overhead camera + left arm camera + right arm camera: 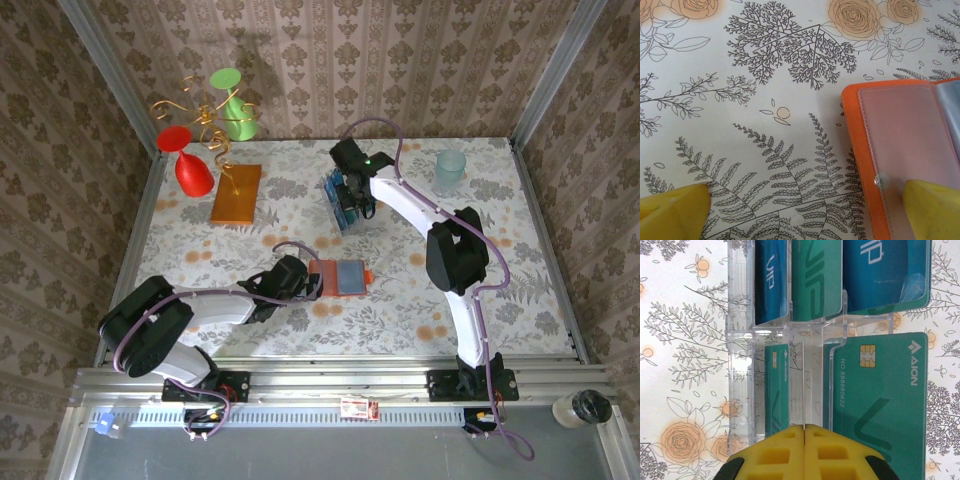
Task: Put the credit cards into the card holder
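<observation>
Floral cloth covers the table (520, 300), with patterned wallpaper on three sides. Nearest the arm bases, the left gripper (303, 282) sits low, just left of the holder (340, 275). The holder lies open and flat near the table's middle, orange rim around clear pockets. The jaws are spread wide. One yellow fingertip (932, 207) is over the holder's left pocket beside the snap (880, 180), and the other is off on the cloth.

Farther back and slightly right of the holder stands a clear rack (345, 205) holding the teal and blue cards (875, 400) upright. The right gripper (804, 452) is at the rack, jaws pressed together. A thin pale line runs up from their seam; I cannot tell whether it is a card's edge or a rack wall.

Far left of the holder are an orange slab (236, 193) and red (190, 170) and green (235, 110) glasses. A pale cup (450, 170) stands far right.

Risks: a card catching in its slot could drag or tip the light rack. The holder could slide if the left fingertip does not pin it. A thin card could twist in the grip and miss the pocket mouth.
</observation>
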`<state>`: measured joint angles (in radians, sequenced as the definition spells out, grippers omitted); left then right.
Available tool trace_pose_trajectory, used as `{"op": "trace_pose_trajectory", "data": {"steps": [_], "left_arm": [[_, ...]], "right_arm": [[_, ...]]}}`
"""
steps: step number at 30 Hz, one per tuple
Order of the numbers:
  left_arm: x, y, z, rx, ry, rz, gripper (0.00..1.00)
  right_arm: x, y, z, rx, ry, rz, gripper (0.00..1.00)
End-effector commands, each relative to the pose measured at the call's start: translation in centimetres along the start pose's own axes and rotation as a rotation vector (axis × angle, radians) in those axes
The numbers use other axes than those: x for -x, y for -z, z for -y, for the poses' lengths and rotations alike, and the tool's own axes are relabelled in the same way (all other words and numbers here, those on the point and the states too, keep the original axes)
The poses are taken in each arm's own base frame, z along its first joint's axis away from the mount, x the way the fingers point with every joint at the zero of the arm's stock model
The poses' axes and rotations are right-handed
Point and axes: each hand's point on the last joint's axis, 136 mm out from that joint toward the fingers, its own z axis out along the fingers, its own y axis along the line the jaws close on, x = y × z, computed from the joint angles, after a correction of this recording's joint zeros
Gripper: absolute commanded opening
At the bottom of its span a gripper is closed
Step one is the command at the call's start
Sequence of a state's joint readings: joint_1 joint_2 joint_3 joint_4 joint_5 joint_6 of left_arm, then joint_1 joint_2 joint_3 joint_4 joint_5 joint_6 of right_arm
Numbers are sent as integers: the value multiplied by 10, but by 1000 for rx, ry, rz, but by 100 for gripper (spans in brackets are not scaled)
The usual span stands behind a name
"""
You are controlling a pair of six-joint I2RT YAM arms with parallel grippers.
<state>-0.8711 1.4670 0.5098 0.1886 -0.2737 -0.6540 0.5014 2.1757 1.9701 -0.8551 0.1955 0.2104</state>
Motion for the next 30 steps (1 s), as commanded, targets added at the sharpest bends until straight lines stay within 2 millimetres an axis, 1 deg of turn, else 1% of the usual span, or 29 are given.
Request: {"op": "trace_pose_trajectory", "data": {"steps": [1, 7, 9, 12, 15, 20, 25, 28, 30], "left_arm": [[-7, -2, -3, 11, -4, -9, 100], [-7, -1, -4, 16, -4, -10, 100], [-7, 0, -5, 19, -3, -9, 100], [-6, 1, -6, 26, -5, -9, 100], [-6, 3, -9, 39, 0, -6, 100], [-4, 6, -12, 54, 3, -1, 100], [-7, 5, -15, 69, 6, -9, 100], [-7, 5, -15, 72, 5, -12, 100], [-7, 5, -16, 76, 4, -15, 100]], "right_arm": [[10, 22, -3, 47, 15, 23, 0], [26, 71, -5, 114, -18, 129, 0], [26, 87, -8, 157, -38, 160, 0], [18, 107, -18, 251, -84, 206, 0], [-3, 117, -28, 348, -140, 227, 0], [-48, 113, -45, 502, -242, 236, 0], [-93, 97, -67, 607, -314, 203, 0], [-113, 84, -78, 636, -335, 179, 0], [-122, 76, -85, 647, -343, 162, 0]]}}
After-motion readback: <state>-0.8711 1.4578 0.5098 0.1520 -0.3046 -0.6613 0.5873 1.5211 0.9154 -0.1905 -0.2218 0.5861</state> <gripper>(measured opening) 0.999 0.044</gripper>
